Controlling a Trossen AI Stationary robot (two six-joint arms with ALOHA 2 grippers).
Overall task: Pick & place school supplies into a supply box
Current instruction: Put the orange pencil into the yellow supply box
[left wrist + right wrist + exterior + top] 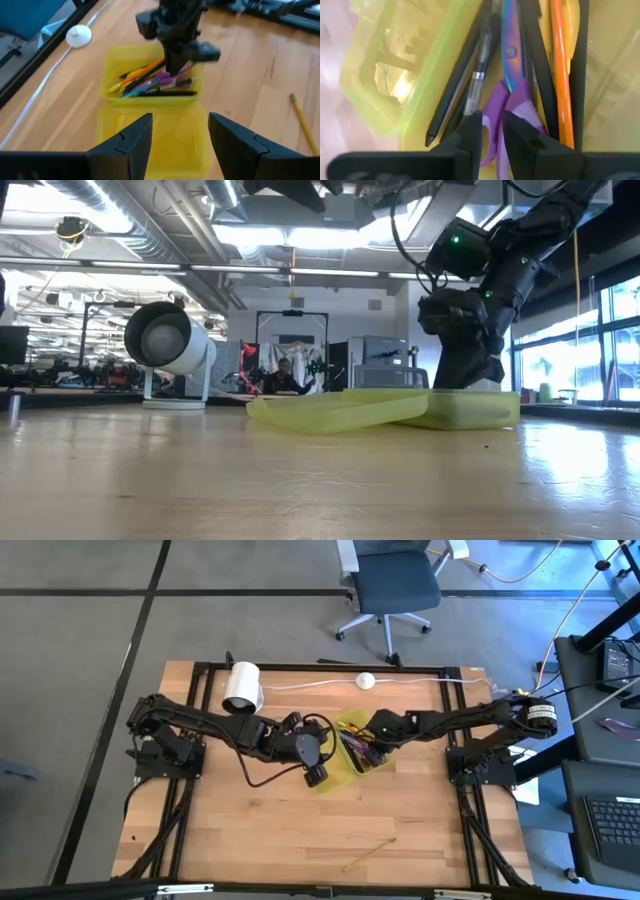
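The yellow-green supply box [352,752] sits mid-table, with its flat lid [155,135] lying open on the near side. Black, orange and yellow pens [150,80] and the purple-handled scissors [512,75] lie side by side in the tray. My right gripper [492,137] reaches down into the tray [460,408], its fingers nearly closed above the scissors' handle. My left gripper [180,137] is open and hovers above the lid, touching nothing. One yellow pencil [370,853] lies alone on the wood near the table's near edge. My right gripper has the purple handle of the scissors [492,112] just below its two fingers, coming from above and pointing down. The scissors lie flat in the tray among the pens, their iridescent blades stretching away from the fingers.
A white cylinder lamp [242,687] stands at the far left of the table. A small white puck [366,681] on a cable lies by the far edge. Bare wood spreads along the near half. An office chair [392,580] stands beyond the table.
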